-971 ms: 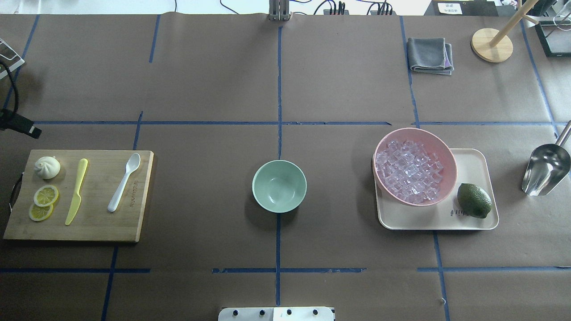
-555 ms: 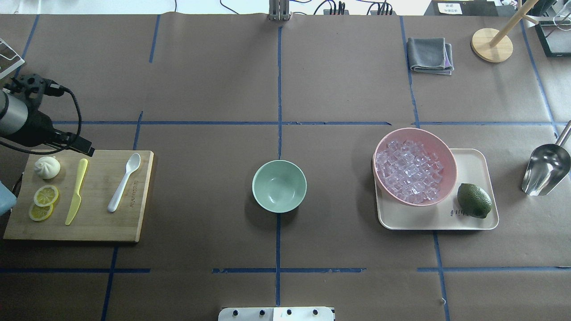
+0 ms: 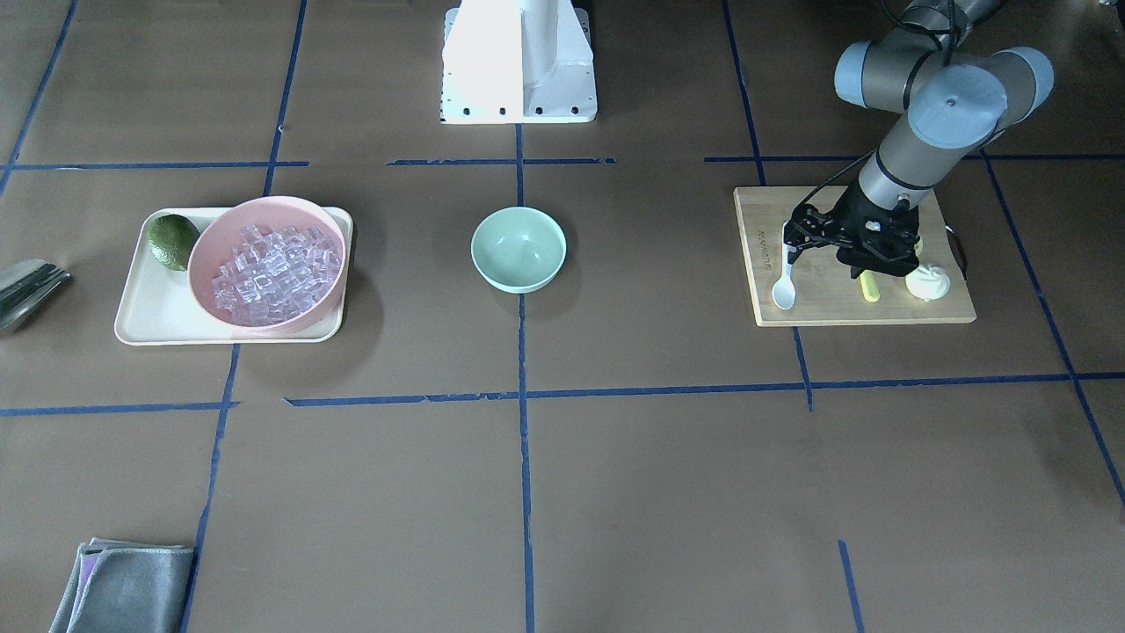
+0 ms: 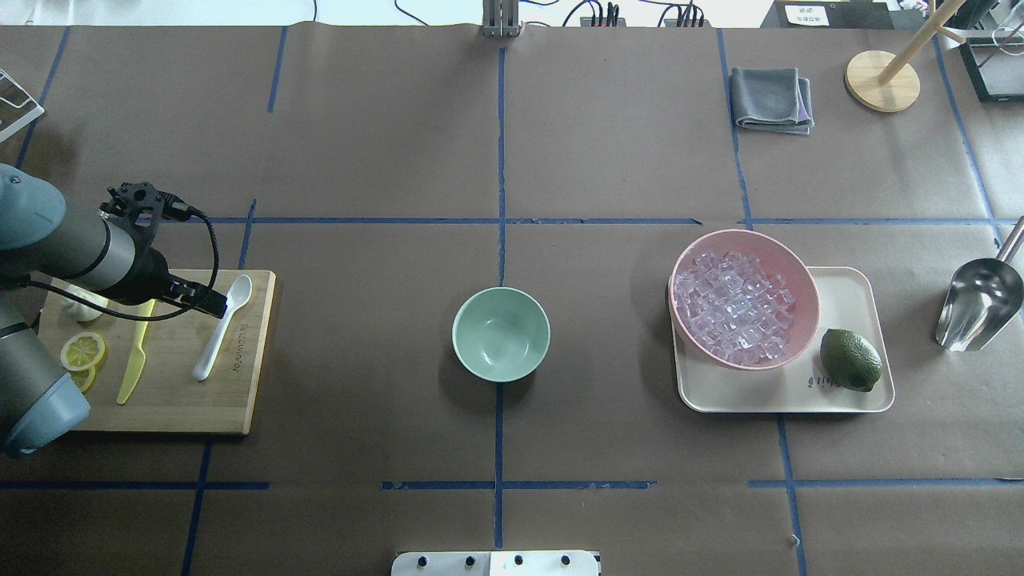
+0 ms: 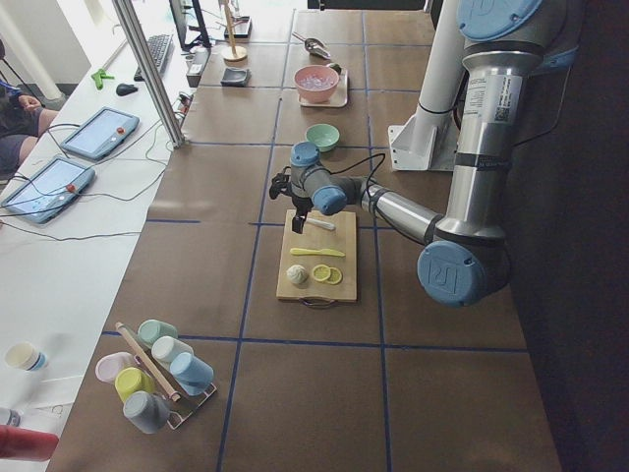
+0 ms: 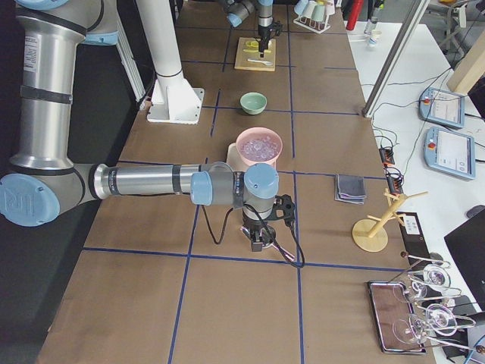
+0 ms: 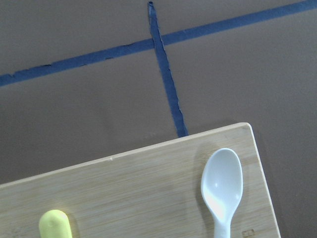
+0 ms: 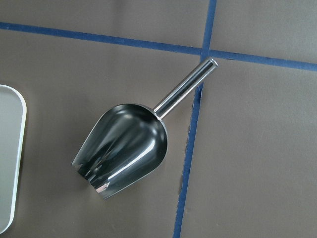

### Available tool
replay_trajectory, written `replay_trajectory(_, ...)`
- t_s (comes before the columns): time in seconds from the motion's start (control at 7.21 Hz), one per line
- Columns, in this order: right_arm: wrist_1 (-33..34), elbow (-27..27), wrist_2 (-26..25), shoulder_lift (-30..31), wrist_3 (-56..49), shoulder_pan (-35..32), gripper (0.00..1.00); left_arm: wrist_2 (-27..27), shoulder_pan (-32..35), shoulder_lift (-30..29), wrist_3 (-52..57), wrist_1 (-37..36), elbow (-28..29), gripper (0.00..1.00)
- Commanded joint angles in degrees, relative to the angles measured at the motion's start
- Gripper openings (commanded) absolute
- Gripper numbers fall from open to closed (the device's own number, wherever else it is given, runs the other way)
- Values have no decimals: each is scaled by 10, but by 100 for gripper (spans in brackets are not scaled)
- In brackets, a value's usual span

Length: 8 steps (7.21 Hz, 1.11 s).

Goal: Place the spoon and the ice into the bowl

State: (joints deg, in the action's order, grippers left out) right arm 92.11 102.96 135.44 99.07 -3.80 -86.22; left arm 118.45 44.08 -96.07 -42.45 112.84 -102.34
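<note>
We see the spoon (image 4: 214, 340) lying flat on the wooden cutting board (image 4: 176, 400) at the table's (image 4: 384, 160) left end. It lies near the board's right edge, with its scoop pointing away from the robot. The yellow-green knife (image 4: 132, 368), two lemon slices (image 4: 82, 350) and a white bun (image 4: 80, 302) share the board further left. The left gripper (image 4: 204, 300) hangs over the board just beside the spoon's neck. It seems to sit above the spoon rather than on it, and we cannot tell whether its jaws are apart or together. Its wrist camera looks down on the scoop and the knife's handle end. The mint-green bowl (image 4: 501, 334) stands alone at the table's middle, well apart from the board. The ice (image 4: 732, 308) is heaped in the pink bowl (image 4: 788, 264), which rests on the left part of a cream tray (image 4: 848, 288), with an avocado (image 4: 850, 360) beside it on the tray. The right gripper (image 6: 259, 241) hovers over a metal scoop (image 4: 980, 304) lying on the table just right of the tray. We cannot tell how its jaws stand.
</note>
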Motion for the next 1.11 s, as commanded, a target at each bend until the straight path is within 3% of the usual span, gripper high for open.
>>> replay_trajectory(0.0, 0, 1, -1, 2, -1, 0, 100, -1, -15, -11, -1, 0, 7, 87)
replay_trajectory(0.28, 0, 1, -1, 2, -1, 0, 100, 3, -21, -12, -1, 0, 8, 77)
replay_trajectory(0.97, 0, 1, -1, 3, -1, 0, 100, 4, -30, -13, 0, -2, 9, 74)
